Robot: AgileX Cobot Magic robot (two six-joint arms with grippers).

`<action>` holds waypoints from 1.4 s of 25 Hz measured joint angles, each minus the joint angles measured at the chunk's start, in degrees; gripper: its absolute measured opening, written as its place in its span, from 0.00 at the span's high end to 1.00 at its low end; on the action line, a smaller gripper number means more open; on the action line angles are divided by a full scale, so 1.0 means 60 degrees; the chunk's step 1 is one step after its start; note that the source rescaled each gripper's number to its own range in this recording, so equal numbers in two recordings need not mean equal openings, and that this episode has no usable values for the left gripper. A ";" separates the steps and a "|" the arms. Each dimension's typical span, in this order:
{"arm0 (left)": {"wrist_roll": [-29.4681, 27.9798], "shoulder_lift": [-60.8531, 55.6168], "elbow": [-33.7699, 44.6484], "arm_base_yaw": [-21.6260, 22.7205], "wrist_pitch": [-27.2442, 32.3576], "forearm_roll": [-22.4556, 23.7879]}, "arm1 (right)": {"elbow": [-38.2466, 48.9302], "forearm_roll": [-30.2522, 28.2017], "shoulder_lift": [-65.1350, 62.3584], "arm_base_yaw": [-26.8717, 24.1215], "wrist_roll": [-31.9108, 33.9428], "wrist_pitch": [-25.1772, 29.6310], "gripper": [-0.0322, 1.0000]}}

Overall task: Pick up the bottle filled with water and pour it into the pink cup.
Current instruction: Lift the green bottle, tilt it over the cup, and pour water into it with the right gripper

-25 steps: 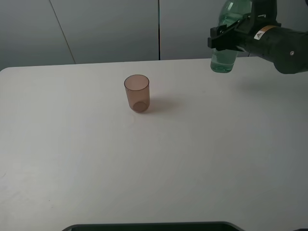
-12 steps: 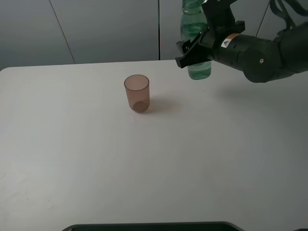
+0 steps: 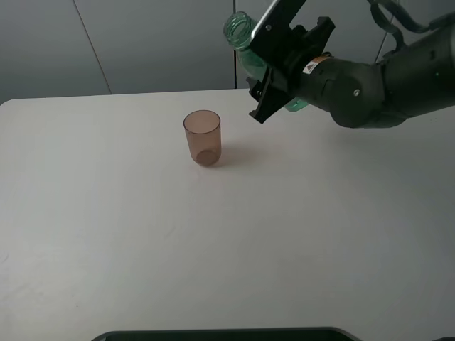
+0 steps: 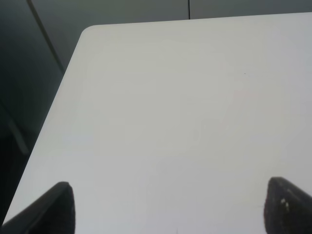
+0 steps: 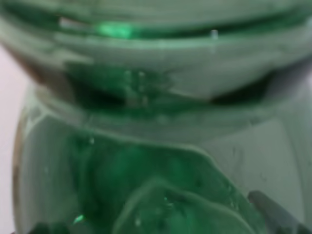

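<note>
The pink cup point(image 3: 202, 137) stands upright on the white table point(image 3: 227, 227), left of centre. My right gripper point(image 3: 274, 74) is shut on the green-tinted bottle point(image 3: 245, 39) and holds it in the air, up and to the right of the cup. The bottle is tilted with its open mouth point(image 3: 237, 25) pointing up and left toward the cup. In the right wrist view the bottle point(image 5: 156, 122) fills the frame, blurred. My left gripper point(image 4: 168, 209) shows only two dark fingertips point(image 4: 58, 204) far apart over bare table, so it is open and empty.
A grey wall with a dark vertical seam point(image 3: 234, 42) stands behind the table's far edge. A dark edge point(image 3: 227, 334) runs along the front of the table. In the left wrist view the table's far left corner point(image 4: 90, 31) shows.
My right arm has carried the bottle left, from the far right toward the cup, and has tilted it from upright to mouth-leftward. The cup has not moved.
</note>
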 joint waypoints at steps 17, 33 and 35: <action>0.0000 0.0000 0.0000 0.0000 0.0000 0.0000 | -0.1192 0.0352 0.1334 0.0000 -0.3614 -0.0039 0.97; 0.0000 0.0000 0.0000 0.0000 0.0000 0.0000 | -0.1887 0.0187 0.2133 0.0000 -0.4935 -0.0093 0.97; 0.0000 0.0000 0.0000 0.0000 0.0000 0.0000 | -0.2052 0.0187 0.2237 0.0000 -0.4994 -0.0071 0.97</action>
